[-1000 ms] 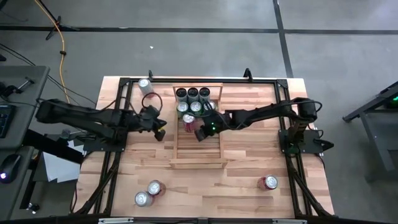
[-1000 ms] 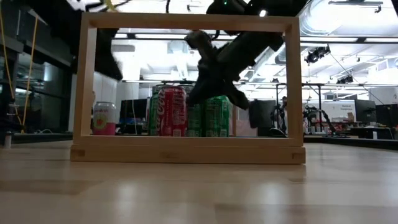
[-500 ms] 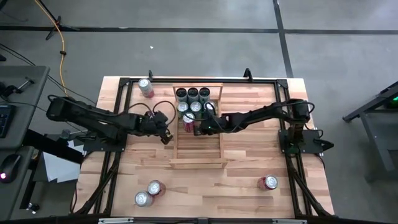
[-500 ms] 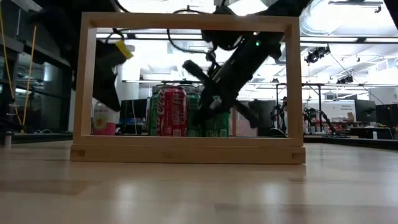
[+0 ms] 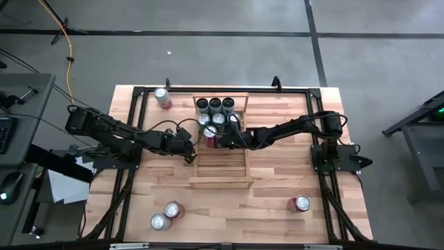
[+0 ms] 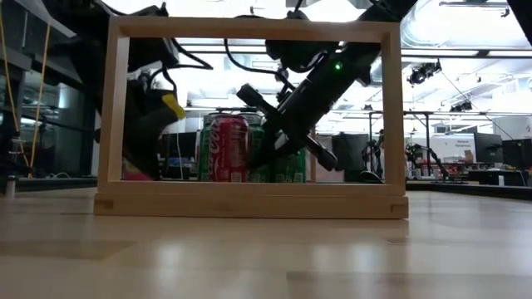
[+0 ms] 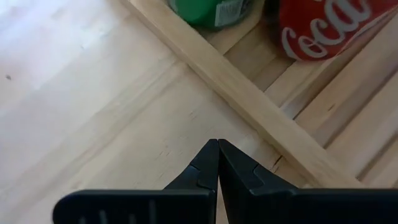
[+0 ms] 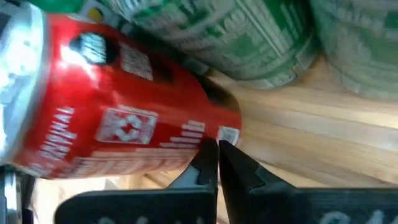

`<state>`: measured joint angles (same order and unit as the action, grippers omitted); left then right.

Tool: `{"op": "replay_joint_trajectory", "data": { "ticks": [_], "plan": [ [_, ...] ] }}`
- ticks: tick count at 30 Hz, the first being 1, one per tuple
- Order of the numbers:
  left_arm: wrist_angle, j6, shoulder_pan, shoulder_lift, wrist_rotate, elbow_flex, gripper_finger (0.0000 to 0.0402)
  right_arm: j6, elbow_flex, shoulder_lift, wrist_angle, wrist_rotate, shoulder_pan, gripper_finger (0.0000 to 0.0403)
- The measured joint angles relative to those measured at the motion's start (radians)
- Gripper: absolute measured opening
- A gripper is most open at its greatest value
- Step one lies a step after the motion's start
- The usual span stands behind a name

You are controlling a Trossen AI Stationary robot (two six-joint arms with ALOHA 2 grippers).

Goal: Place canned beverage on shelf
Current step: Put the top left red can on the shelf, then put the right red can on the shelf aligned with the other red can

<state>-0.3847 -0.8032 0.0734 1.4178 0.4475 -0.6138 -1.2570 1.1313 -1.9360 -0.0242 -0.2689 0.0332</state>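
Observation:
The shelf [image 5: 220, 170] lies flat mid-table with several cans standing upright on the slats at its far end. The nearest of them is a red can [image 5: 210, 132], which also shows in the low view [image 6: 230, 148]. My right gripper [image 5: 221, 142] is shut, inside the shelf, right beside the red can [image 8: 124, 118]. My left gripper [image 5: 189, 151] is shut and points down at the bare table just outside the shelf's left rail [image 7: 249, 102]. Whether it touches the wood I cannot tell. My right gripper has its shut fingertips [image 8: 208, 163] at the red can's side wall close to its bottom rim [image 8: 225, 132], coming slanting down from the table's right. Whether they touch it cannot be told. The can stands upright on the slats.
A pink can [image 5: 161, 96] stands at the far left of the table. Two cans [image 5: 166, 215] lie near the front left and a red one [image 5: 300, 203] near the front right. Green cans [image 8: 261, 37] crowd behind the red can. The shelf's near half is bare slats.
My left gripper has gone down and toward the shelf's left rail, tipping more steeply downward. My right gripper has rolled about its own line and sunk a little toward the red can. The cans have stayed in place.

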Motion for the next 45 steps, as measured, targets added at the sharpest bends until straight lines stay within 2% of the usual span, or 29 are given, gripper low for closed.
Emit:
{"op": "replay_joint_trajectory", "data": {
  "ticks": [18,27,30,40,45],
  "plan": [
    [0.174,-0.051,0.042,0.14,-0.039,0.0,0.0,-0.026,-0.001,-0.006,-0.066,0.038,0.008,0.0],
    [0.205,-0.059,0.048,0.144,-0.048,0.0,0.0,-0.022,-0.001,-0.006,-0.152,0.044,0.014,0.0],
    [0.204,-0.059,0.048,0.144,-0.05,0.0,0.0,0.017,-0.001,-0.006,-0.131,0.082,0.013,0.0],
    [0.2,-0.028,0.048,0.14,-0.053,0.0,0.0,0.027,-0.001,-0.006,-0.08,0.106,0.013,0.0],
    [0.114,0.066,0.048,0.072,-0.102,-0.001,0.0,0.155,-0.001,0.03,-0.026,0.158,0.02,0.0]
  ]
}}
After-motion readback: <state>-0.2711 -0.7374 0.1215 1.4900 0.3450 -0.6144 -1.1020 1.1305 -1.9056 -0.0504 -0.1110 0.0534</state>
